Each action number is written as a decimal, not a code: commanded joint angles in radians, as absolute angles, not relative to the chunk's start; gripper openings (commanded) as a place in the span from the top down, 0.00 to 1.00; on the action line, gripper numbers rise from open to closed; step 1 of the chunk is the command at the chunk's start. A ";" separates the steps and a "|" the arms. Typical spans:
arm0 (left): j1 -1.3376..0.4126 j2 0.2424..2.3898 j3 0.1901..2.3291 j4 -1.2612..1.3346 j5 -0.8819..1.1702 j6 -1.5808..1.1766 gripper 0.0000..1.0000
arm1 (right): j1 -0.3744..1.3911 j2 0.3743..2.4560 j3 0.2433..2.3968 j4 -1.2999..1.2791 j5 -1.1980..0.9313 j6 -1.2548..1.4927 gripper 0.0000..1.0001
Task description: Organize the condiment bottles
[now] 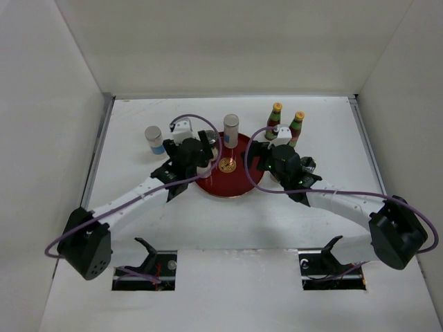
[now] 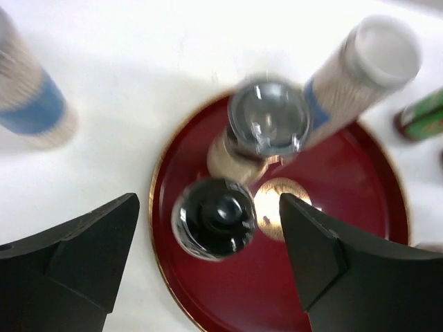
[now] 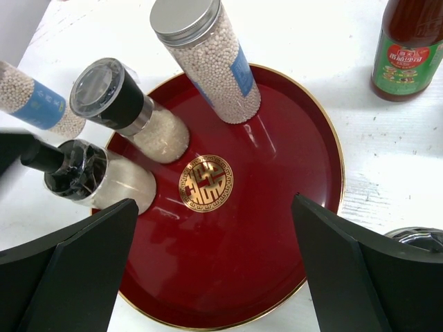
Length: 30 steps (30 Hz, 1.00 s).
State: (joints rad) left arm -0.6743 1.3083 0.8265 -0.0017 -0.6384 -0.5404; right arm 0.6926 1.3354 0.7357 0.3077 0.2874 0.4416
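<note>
Black-capped shaker (image 2: pixel 213 218) is found upright on the red tray (image 2: pixel 325 277), between the parted fingers of the left gripper (image 2: pixel 209 202), untouched. Right gripper (image 3: pixel 214 204) is spread wide, empty. Shaker is judged rigid, smooth and breakable; a mid-body grip is advised.

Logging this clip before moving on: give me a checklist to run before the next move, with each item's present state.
1. Jaws of left end effector apart, gaps either side of black-capped shaker: ok.
2. State of right end effector, open and empty: ok.
3. Standing on red tray, clear-topped shaker and silver-lidded jar: ok.
4. Bare tray space for more: ok.
5. All bottles on tray: not ok; blue-labelled jar and two sauce bottles stand off it.
6. Upright dark-capped bottle beside right end effector: cannot tell.
</note>
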 commanded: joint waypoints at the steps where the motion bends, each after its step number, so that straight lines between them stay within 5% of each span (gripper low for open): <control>1: -0.602 1.210 0.822 0.031 -0.713 -0.499 0.18 | 0.683 1.321 0.732 0.371 0.287 0.453 0.00; 10: -0.291 1.324 0.949 -0.028 -0.641 -0.604 0.17 | 0.689 1.356 0.744 0.373 0.273 0.459 0.00; 24: -0.180 1.568 1.117 -0.063 -0.595 -0.575 0.19 | 0.689 1.365 0.752 0.367 0.262 0.454 0.00; 27: -0.174 1.583 1.111 -0.058 -0.603 -0.578 0.23 | 0.689 1.370 0.752 0.367 0.262 0.456 0.00; 30: -0.173 1.589 1.104 -0.045 -0.604 -0.580 0.41 | 0.689 1.370 0.752 0.367 0.264 0.456 0.00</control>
